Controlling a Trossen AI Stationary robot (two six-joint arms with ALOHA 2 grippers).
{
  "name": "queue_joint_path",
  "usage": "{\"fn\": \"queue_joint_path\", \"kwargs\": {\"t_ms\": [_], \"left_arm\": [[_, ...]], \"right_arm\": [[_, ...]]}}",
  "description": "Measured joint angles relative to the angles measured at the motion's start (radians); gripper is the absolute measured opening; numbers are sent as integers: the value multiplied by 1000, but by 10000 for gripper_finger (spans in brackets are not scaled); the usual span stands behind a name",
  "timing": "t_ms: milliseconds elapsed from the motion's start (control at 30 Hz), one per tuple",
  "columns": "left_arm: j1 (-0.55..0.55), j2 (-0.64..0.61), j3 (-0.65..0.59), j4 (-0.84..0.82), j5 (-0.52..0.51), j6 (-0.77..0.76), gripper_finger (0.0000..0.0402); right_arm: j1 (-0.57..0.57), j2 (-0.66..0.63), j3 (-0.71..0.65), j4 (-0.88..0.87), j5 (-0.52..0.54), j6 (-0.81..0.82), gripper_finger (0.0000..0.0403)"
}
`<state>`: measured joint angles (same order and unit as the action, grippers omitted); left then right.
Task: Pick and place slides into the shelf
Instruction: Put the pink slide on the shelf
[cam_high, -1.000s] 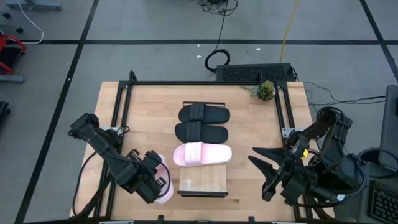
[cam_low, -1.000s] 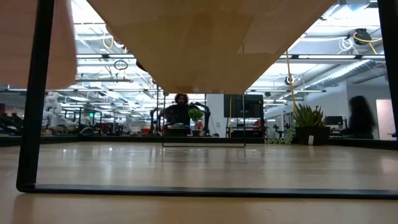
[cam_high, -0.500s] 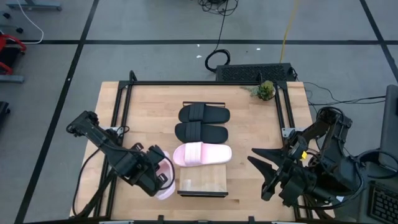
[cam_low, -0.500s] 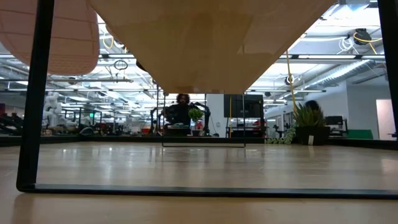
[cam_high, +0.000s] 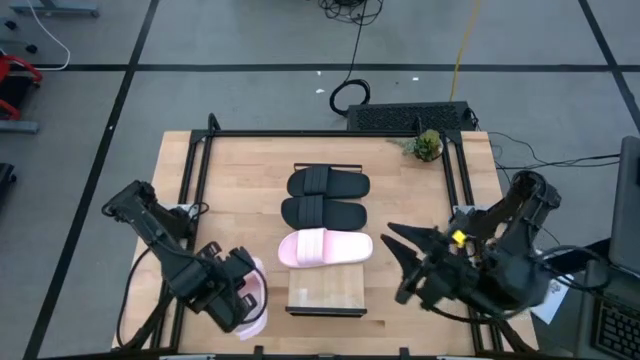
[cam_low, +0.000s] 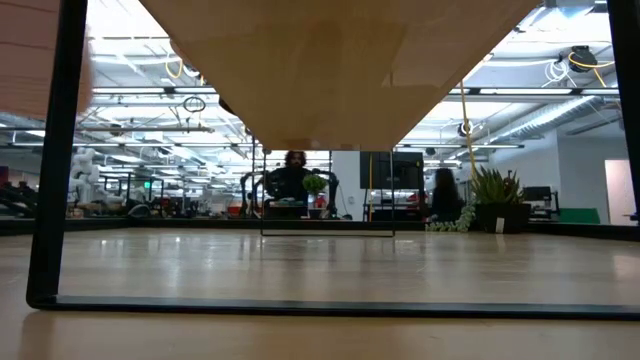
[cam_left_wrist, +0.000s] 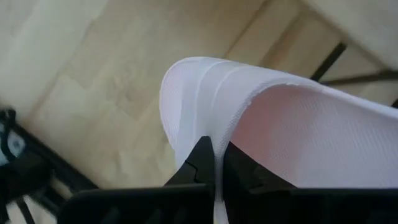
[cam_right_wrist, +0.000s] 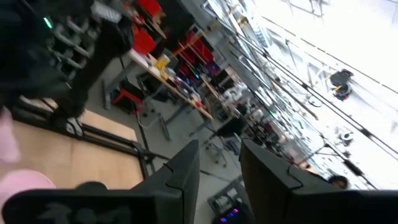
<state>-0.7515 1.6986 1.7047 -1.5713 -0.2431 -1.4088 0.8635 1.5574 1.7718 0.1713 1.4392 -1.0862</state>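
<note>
The left gripper (cam_high: 243, 297) sits at the table's near-left, fingers closed on a pale pink slide (cam_high: 255, 300) that pokes out beside it, just left of the shelf (cam_high: 326, 292). In this high view the shelf runs down the middle of the table (cam_high: 400, 200) and carries two black slides (cam_high: 328, 183) side by side at its far end, with the other pink slide (cam_high: 325, 247) next to them; its near end is bare board. The left arm reaches in from the left edge, elbow out, wrist angled toward the shelf's near end. The right gripper (cam_high: 400, 262) hovers right of the shelf with its fingers spread and nothing between them. A small potted plant (cam_high: 427, 146) stands at the table's far-right corner.

The low view looks under the shelf's board (cam_low: 300, 70), past a black frame post (cam_low: 55, 150); a pinkish shape shows at the upper left edge, too blurred to identify.

The left wrist view shows the dark fingers (cam_left_wrist: 200, 163) pinching the thin edge of the pink slide's strap (cam_left_wrist: 249, 112), above the tabletop.

The right wrist view shows that arm's fingers (cam_right_wrist: 180, 171) apart, empty, pointing toward the room.
</note>
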Motion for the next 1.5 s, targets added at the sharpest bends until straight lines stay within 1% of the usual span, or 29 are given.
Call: {"fn": "queue_joint_path", "kwargs": {"t_ms": [67,200,333,467,633,767,867,1033,1167,1333,1400,1500], "left_arm": [[-29,1,-1,0,16,-49,0],[-69,1,-1,0,15,-136,0],[-81,1,40,-1,-31,-147,0],[-41,1,134,0,-123,-46,0],[34,1,273,2,-274,161,0],[100,19,366,-1,-346,332,0],[130,20,403,1,-384,417,0],[162,20,437,-1,-439,496,0],[173,19,458,0,-449,524,0],[175,19,487,-1,-483,567,0],[174,19,496,1,-497,582,0],[175,19,511,0,-517,616,0]], "right_arm": [[-24,0,-25,-1,-1,1,107],[-64,0,-61,0,-2,4,107],[-82,0,-65,5,-3,13,107],[-87,0,-65,36,-3,12,107],[-87,0,-65,40,-1,11,107],[-87,0,-65,40,4,12,107],[-87,0,-65,39,5,12,107],[-92,0,-65,40,6,11,107],[-112,-5,-65,36,5,33,107],[-175,-12,-65,38,0,102,107],[-196,-11,-65,32,-43,143,107],[-223,-11,-65,-17,-190,259,107]]}}
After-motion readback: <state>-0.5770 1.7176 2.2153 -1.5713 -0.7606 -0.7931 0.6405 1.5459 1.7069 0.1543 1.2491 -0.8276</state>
